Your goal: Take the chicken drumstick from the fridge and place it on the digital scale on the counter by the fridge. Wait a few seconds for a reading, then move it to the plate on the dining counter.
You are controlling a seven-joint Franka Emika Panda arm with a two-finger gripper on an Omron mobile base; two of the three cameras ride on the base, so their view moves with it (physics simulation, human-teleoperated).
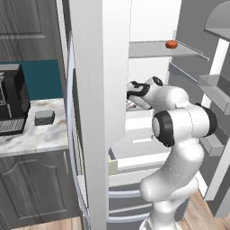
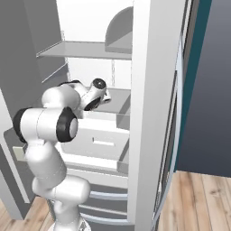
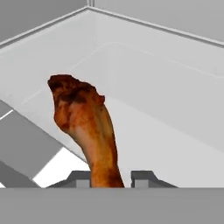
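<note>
Drumstick (image 3: 85,127) sits mid-frame in hand view, thin bone end down between two dark tips of claw (image 3: 112,178), clamped on it. Arm reaches inside fridge (image 1: 101,90). Step looks like: pull meat out. Next: carry left to scale (image 1: 44,117) on counter (image 1: 27,139), lower gently. One drumstick, one scale, one red fruit (image 1: 171,44) upper right.

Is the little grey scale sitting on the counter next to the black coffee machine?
Yes, the digital scale sits on the marble counter, just right of the black coffee machine.
</note>
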